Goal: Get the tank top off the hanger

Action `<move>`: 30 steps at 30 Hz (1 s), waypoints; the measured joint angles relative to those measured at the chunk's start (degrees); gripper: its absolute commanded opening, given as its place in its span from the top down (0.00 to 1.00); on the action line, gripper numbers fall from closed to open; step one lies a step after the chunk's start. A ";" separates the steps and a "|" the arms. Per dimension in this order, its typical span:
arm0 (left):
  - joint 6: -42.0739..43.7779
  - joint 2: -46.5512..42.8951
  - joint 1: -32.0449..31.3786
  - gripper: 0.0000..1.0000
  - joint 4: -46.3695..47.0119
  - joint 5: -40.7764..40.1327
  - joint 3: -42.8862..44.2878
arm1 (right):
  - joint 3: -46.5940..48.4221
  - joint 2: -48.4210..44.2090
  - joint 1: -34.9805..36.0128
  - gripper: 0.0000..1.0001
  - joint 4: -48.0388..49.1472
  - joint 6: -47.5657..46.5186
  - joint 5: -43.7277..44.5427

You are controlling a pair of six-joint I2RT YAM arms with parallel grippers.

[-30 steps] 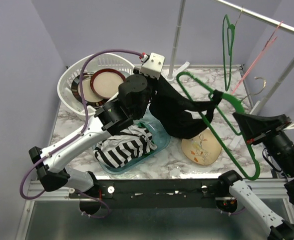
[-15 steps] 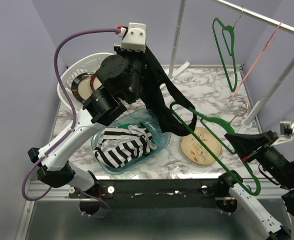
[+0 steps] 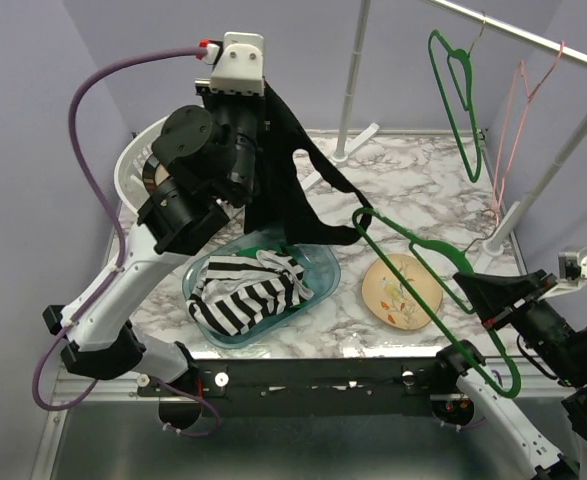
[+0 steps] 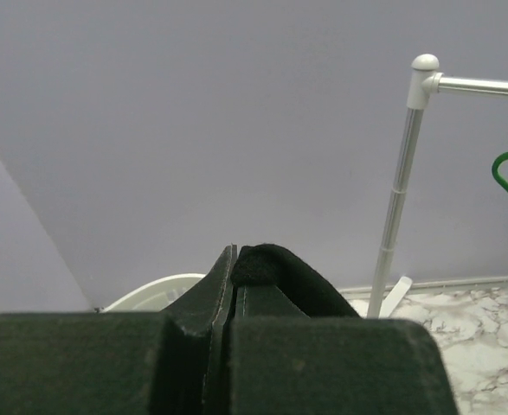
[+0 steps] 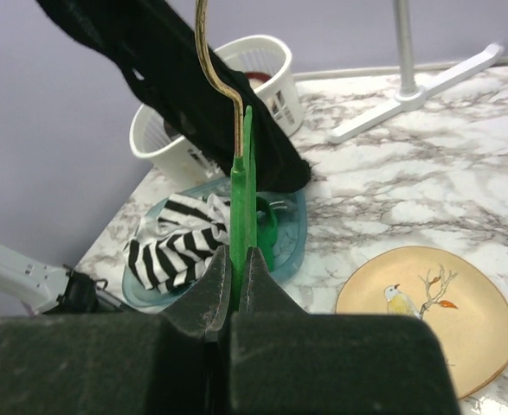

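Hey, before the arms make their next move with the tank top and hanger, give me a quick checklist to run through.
1. Left gripper shut on tank top: ok.
2. Right gripper shut on green hanger: ok.
3. Tank top fully off that hanger: cannot tell; its lower edge hangs beside the hanger's far end.
4. Hangers on the rail apart from both arms: ok.

Tank top (image 3: 278,180) hangs left of hanger (image 3: 428,246), above bowl's (image 3: 325,268) rear rim.

Top view looks down; close wrist views perhaps share basket (image 5: 281,91).
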 measured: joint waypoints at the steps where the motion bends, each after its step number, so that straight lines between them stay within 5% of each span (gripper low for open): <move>1: -0.72 -0.22 -0.02 1.00 -1.16 0.28 0.13 | 0.11 -0.28 0.00 0.99 0.07 0.04 0.83; 9: -2.89 -11.30 -0.02 1.00 -4.74 2.60 2.14 | 1.36 -3.32 0.00 0.99 2.23 1.22 6.58; 15: -1.31 -16.87 0.02 1.00 -2.01 2.08 -1.53 | 4.96 -2.75 0.02 0.99 5.20 3.61 -1.55; 24: 6.21 -4.52 0.04 1.00 -0.48 -5.60 -2.80 | 9.20 -2.49 0.00 0.99 8.52 7.34 -10.80; 30: 5.03 0.24 0.04 1.00 -6.58 -5.77 -1.11 | 10.27 -2.64 0.00 0.99 9.18 7.87 -9.07</move>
